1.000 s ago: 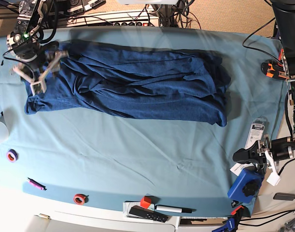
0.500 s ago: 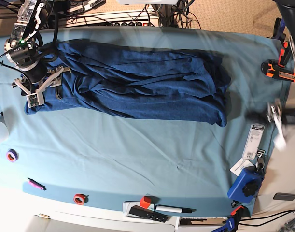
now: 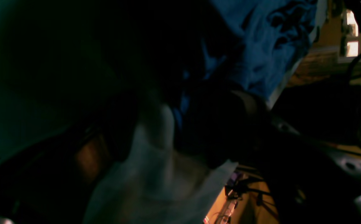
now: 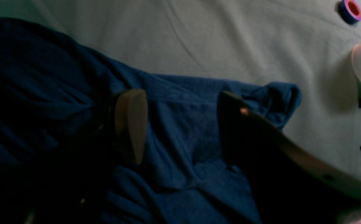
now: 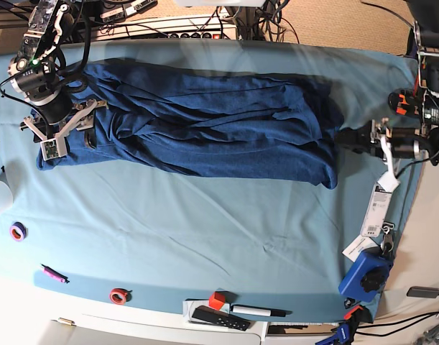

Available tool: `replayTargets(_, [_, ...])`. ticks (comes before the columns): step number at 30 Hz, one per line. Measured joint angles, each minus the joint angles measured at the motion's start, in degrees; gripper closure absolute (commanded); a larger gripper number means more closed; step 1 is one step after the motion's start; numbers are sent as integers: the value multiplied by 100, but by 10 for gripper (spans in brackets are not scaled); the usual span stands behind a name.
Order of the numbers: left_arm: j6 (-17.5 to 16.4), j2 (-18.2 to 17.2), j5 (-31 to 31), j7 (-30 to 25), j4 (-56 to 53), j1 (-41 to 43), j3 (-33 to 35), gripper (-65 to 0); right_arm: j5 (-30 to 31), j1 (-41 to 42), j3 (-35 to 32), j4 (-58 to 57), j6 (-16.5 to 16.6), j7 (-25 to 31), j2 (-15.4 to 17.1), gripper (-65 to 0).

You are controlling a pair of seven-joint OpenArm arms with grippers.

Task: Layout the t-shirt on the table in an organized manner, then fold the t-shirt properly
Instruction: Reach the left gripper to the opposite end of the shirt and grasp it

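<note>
- T-shirt (image 5: 205, 122): dark blue heathered knit, soft, heavily creased, bunched into a long folded mass; lay on the far half of the table (image 5: 226, 230), long axis running left to right in the base view.
- Table covered in smooth light teal cloth with faint wrinkles; white edge visible along the near side.
- Right gripper (image 5: 61, 129), at the shirt's left end in the base view: jaws spread wide, held above the fabric. Wrist view showed both dark fingers clear of the knit; nothing pinched between them.
- Left gripper (image 5: 373, 140), at the table's right edge, just off the shirt's right end: jaws looked parted, nothing held. Wrist view very dark and blurred; only a patch of blue fabric at top legible, fingers hard to make out.
- Sleeves and collar lost in the folds; which end was the neck could not be told.
- Small items along the near edge: purple tape ring (image 5: 18, 231), red tape ring (image 5: 118, 295), black remote (image 5: 219, 318).
</note>
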Motion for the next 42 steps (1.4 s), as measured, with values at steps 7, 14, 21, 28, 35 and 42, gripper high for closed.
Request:
replayTargets(7, [28, 109, 37, 11, 44, -2, 0, -442, 0, 0, 0, 0, -90, 22, 0, -351])
replayTargets(14, [26, 614, -52, -11, 59, -7, 2, -442, 0, 0, 0, 0, -151, 24, 0, -351])
replayTargets(21, [101, 695, -68, -13, 59, -4, 2, -433, -2, 0, 0, 0, -151, 24, 0, -351])
replayTargets(28, [92, 743, -111, -50, 66, 63, -13, -433, -37, 0, 0, 0, -240, 44, 0, -351])
replayTargets(35, [79, 828, -48, -42, 76, 59, -20, -348, -44, 0, 0, 0, -240, 46, 0, -351])
replayTargets(42, [-173, 844, 20, 17, 94, 61, -20, 0, -407, 0, 0, 0, -721, 107, -2, -351])
